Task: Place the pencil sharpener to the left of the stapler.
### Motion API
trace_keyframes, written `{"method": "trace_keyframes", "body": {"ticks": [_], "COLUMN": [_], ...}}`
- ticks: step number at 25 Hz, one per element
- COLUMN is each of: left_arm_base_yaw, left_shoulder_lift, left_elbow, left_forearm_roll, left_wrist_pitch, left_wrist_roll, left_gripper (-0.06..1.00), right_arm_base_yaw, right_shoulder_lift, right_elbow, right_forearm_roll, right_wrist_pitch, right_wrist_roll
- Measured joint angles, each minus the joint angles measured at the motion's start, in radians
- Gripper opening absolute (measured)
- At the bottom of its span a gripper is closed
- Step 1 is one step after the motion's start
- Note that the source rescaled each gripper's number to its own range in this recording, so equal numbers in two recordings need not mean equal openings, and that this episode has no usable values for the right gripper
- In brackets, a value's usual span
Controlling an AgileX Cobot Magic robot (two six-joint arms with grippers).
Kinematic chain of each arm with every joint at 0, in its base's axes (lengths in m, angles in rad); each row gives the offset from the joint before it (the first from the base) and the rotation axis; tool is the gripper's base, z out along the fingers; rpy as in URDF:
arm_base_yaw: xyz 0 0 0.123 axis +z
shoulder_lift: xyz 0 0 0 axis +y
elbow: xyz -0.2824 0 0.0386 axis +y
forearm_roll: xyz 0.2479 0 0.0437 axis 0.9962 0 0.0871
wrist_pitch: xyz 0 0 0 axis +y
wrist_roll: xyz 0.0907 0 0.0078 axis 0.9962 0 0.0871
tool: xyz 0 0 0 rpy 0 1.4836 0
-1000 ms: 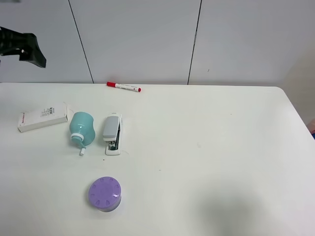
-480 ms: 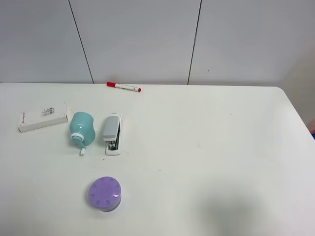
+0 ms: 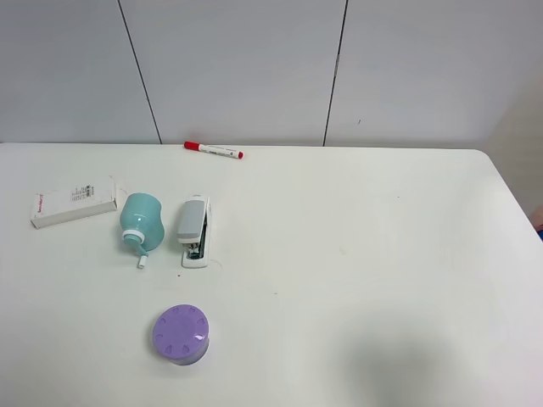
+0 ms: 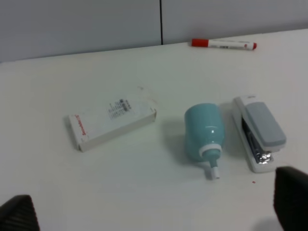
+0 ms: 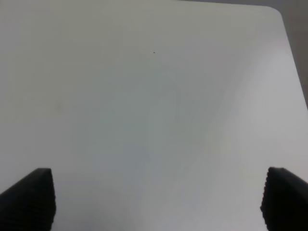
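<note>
The light teal pencil sharpener [image 3: 140, 220] lies on its side, white crank toward the table's front, directly left of the grey and white stapler [image 3: 193, 231]. In the left wrist view the pencil sharpener [image 4: 204, 131] and stapler [image 4: 259, 132] sit side by side, a narrow gap between them. My left gripper [image 4: 154, 211] is open, well back from both, with its dark fingertips [image 4: 291, 197] wide apart and nothing held. My right gripper [image 5: 156, 199] is open over bare table, far from both objects. Neither gripper shows in the exterior high view.
A white rectangular box [image 3: 74, 203] lies left of the sharpener. A red-capped marker [image 3: 213, 150] rests near the table's back edge. A purple knobbed cylinder [image 3: 181, 334] stands nearer the front. The table's right edge [image 3: 517, 212] runs close to the right gripper's side.
The dark left arm seen at the upper left one second ago has left the exterior high view. The objects on the table have not moved.
</note>
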Motion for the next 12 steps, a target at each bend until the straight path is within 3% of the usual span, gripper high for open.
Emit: {"method": "trace_keyframes", "body": {"ticks": [5,12], "left_arm_base_yaw": [0.000,0.000], "left_shoulder_lift": [-0.182,-0.343], "left_elbow": [0.183,0.329], "left_forearm_roll": [-0.011,-0.012], "left_wrist_pitch": [-0.057,-0.068], "left_wrist_roll": [0.000,0.000], "left_gripper": [0.99,0.99], "right_arm_base_yaw": [0.000,0.000], "right_shoulder_lift": [0.000,0.000], "right_elbow": [0.000,0.000], "right_forearm_roll": [0.000,0.000], "right_wrist_pitch": [0.000,0.000], "right_wrist_roll": [0.000,0.000]}}
